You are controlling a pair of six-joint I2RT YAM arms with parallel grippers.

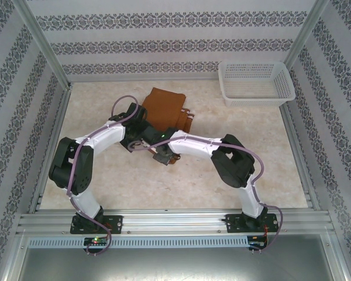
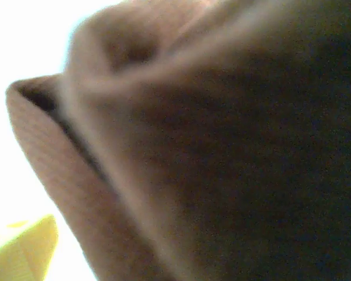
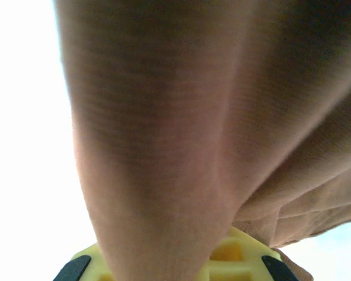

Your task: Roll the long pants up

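1. Top view: the pants (image 1: pixel 165 110) lie as a folded rust-brown bundle on the table (image 1: pixel 105 175), in its far middle part. A striped band shows at their right edge.
   - A white basket (image 1: pixel 256 84) stands well apart at the far right corner.
   - The left gripper (image 1: pixel 137 126) is at the bundle's near left edge and the right gripper (image 1: pixel 164 155) just nearer. A small flap of brown cloth shows beside the right one.
   - Both arms bend inward and nearly meet there. From here I cannot tell whether either pair of fingers is apart or together.
2. Left wrist view: blurred brown cloth (image 2: pixel 210 146) sits right against the lens, with a folded hem edge at the left.
   - A yellow piece (image 2: pixel 23 249) of the hand shows at the lower left corner.
   - The fingers are hidden, so their state cannot be told.
3. Right wrist view: brown ribbed cloth (image 3: pixel 164 129) hangs over the yellow body (image 3: pixel 228 257) at the bottom edge, touching it.
   - The fingertips are covered, so I cannot tell whether they are clamped on the cloth.
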